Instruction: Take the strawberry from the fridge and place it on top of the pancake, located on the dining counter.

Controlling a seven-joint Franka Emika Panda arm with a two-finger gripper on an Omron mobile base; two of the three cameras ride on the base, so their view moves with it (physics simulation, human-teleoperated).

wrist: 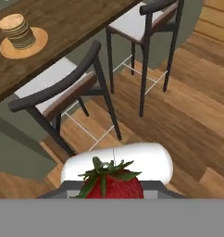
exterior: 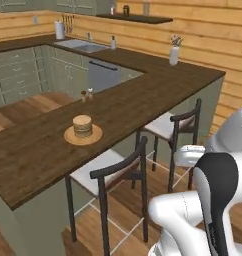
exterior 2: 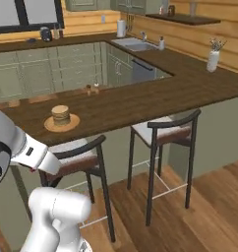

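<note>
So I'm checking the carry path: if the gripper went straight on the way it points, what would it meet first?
Probably the nearer stool, not the pancake; depth is unclear. The gripper holds the strawberry.

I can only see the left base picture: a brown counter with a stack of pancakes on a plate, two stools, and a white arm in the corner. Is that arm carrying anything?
Observer: Yes. In the hand view a strawberry sits right at the hand, which is shut on it.
Operator: Can that camera see the pancakes too?
Observer: It can; the pancake stack is in its upper left corner, on the dining counter, with nothing on top.
Operator: What lies between the berry and the counter?
Observer: The nearer stool, tucked against the counter edge, over wooden floor.
</note>
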